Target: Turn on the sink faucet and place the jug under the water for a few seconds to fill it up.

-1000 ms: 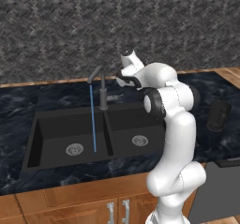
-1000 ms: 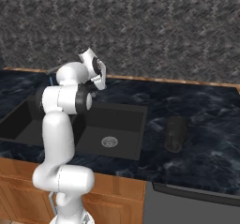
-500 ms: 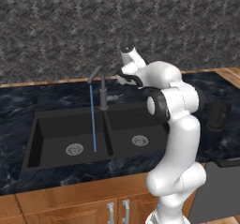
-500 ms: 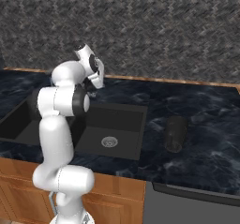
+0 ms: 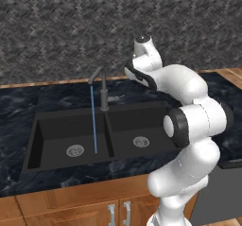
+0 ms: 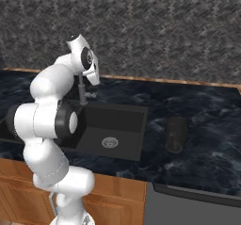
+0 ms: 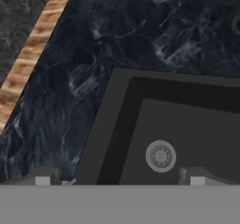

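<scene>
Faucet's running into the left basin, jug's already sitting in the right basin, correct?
Not quite. The faucet is running, water falling into the left basin, but the jug stands on the counter right of the sink, as the right base view shows.

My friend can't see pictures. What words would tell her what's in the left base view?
A thin bright blue stream of water falls from a slim dark grey faucet into the left basin of a black double sink. A white robot arm rises at the right, reaching toward the grey patterned wall.
</scene>
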